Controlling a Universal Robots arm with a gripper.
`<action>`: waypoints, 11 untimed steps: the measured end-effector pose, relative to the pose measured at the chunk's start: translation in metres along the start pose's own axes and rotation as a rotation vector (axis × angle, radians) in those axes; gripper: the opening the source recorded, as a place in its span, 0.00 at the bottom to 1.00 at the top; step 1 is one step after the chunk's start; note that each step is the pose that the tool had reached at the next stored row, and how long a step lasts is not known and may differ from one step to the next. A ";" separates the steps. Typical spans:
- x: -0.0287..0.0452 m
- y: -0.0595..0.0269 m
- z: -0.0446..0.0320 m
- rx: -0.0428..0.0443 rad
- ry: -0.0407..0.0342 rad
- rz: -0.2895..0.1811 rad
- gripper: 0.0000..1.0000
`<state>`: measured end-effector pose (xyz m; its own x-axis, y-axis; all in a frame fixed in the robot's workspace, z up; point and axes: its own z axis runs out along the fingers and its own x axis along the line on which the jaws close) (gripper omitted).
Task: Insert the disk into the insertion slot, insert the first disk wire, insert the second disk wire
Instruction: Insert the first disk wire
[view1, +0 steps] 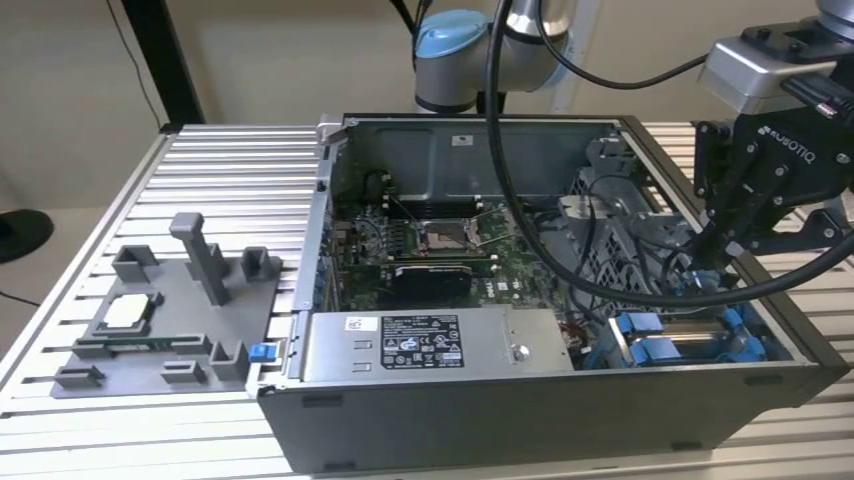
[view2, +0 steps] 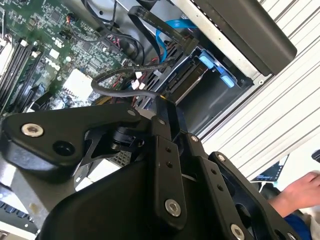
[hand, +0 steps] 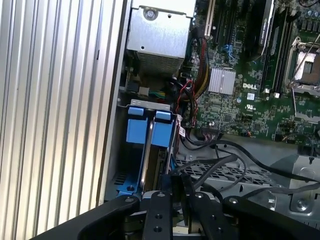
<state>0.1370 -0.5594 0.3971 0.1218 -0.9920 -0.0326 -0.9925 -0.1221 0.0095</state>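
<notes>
Ribbed metal table (view1: 200, 160), beige wall (view1: 267, 60) behind. Fixture tray (view1: 147, 330) lay well away from the gripper (view1: 717, 252); open computer case (view1: 534, 420) beneath it. Second wrist view added a person's hand (view2: 300, 187) past the table edge. Arm (view1: 454, 45) angled down, grip clenched on a black wire (view2: 125, 93). Disk (hand: 150, 131) sat in the insertion slot (hand: 145, 104), just ahead of the gripper.

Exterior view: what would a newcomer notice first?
The open computer case sits mid-way across the ribbed table, its motherboard exposed. At the exterior view's right the black gripper reaches down into the case, near the drive bay with its bright blue tabs at the case's near corner.
</notes>
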 end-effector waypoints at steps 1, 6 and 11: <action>0.0000 0.0000 0.0000 0.0000 0.0000 0.000 0.00; 0.0000 -0.0001 0.0011 0.0000 0.0002 0.000 0.00; 0.0006 -0.0039 0.0050 0.0000 0.0000 0.000 0.00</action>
<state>0.1408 -0.5594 0.3921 0.1213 -0.9921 -0.0326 -0.9925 -0.1217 0.0095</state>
